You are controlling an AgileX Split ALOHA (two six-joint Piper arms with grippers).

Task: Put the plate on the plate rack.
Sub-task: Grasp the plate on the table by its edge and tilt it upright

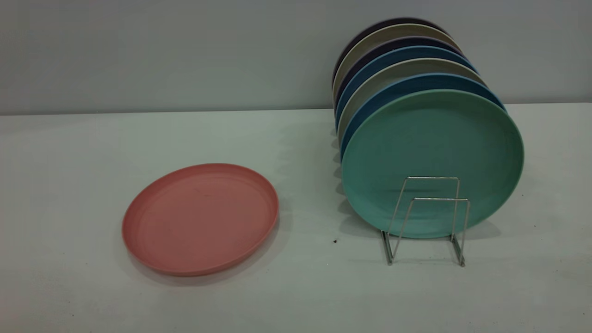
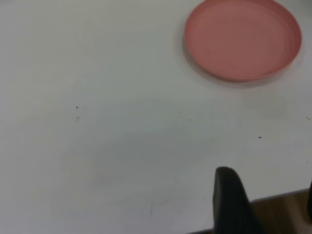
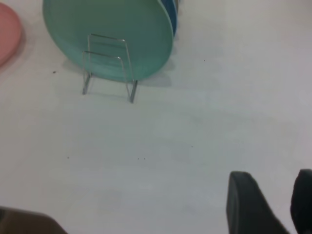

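- The plate (image 1: pixel 200 218) lies flat on the white table (image 1: pixel 296 296), rim up, well apart from the plate rack (image 1: pixel 428 219), which stands to its right in the exterior view.
- The rack already carries a row of upright plates: a teal-green plate (image 1: pixel 432 157) at the front, a blue plate (image 1: pixel 370 111) just behind it, then beige and dark ones (image 1: pixel 393 34) receding toward the wall.
- Two wire loop dividers stand bare in front of the teal-green plate, much lower than it.
- The exterior view shows neither of my arms; only the table, the wall and the dishes appear there.
- My left wrist view gives what the exterior one does not: one dark finger (image 2: pixel 231 202) of my left gripper (image 2: pixel 265 204) at the table's near edge, with a sliver of the other at the frame's border. The two stand spread, with nothing between them.
- That same view has the pink plate farther off on the table, untouched, and no rack at all.
- My right wrist view shows my right gripper (image 3: pixel 278 204) high over bare table, its two dark fingers (image 3: pixel 248 204) parted with a clear gap and pinching nothing.
- From there I see the rack's front loops and the teal-green plate leaning behind them, a strip of blue plate past it, and only an edge of the pink plate.
- A small dark speck (image 1: pixel 335 241) sits on the table between plate and rack.
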